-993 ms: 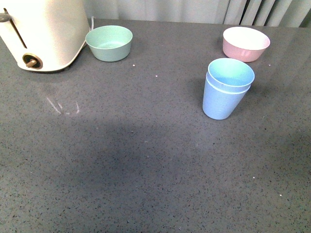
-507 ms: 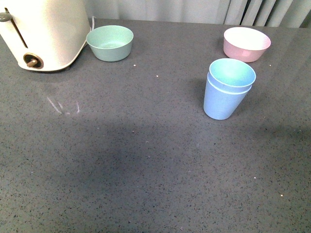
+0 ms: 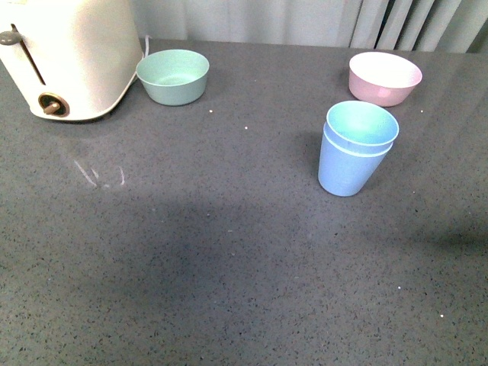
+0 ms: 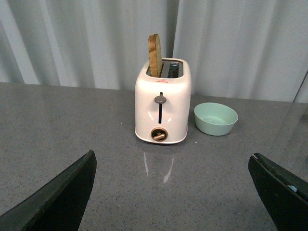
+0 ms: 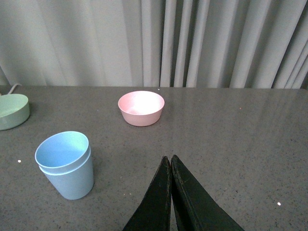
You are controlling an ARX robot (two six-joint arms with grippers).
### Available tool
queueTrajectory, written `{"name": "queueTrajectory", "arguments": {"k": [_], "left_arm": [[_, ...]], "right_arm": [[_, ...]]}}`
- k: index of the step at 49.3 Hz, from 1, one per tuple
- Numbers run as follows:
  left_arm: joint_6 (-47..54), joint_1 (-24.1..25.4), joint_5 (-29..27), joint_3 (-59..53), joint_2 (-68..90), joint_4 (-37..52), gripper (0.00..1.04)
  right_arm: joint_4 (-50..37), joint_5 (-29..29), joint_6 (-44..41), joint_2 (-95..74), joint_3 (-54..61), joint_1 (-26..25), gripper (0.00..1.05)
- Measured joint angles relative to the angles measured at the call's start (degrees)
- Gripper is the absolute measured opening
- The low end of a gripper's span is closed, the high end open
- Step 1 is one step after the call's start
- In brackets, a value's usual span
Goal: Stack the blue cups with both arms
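Noting your blue cups [image 3: 355, 149] already nested upright just before the pink bowl [image 3: 385, 78], task looks done, hence left gripper [image 4: 173, 192] spread wide, right gripper [image 5: 170, 163] pressed together, both empty.

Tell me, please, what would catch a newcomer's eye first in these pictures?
Probably the two light blue plastic tumblers, nested one inside the other on the grey speckled counter, just in front of the pink bowl. Next, the cream toaster with a bread slice upright in its slot, beside the mint-green bowl.
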State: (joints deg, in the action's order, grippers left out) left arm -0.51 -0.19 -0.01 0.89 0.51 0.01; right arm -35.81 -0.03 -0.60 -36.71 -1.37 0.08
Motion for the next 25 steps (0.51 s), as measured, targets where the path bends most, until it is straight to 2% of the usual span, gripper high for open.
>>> {"name": "queueTrajectory", "arguments": {"k": [11, 25], "left_arm": [[0.0, 0.0, 0.0, 0.0, 0.0, 0.0, 0.96], [-0.02, 0.0, 0.02, 0.0, 0.0, 0.0, 0.96]], "right_arm": [[9.03, 0.0, 0.0, 9.66, 0.02, 0.0, 0.02], [16.37, 0.02, 0.0, 17.27, 0.04, 0.0, 0.02]]}}
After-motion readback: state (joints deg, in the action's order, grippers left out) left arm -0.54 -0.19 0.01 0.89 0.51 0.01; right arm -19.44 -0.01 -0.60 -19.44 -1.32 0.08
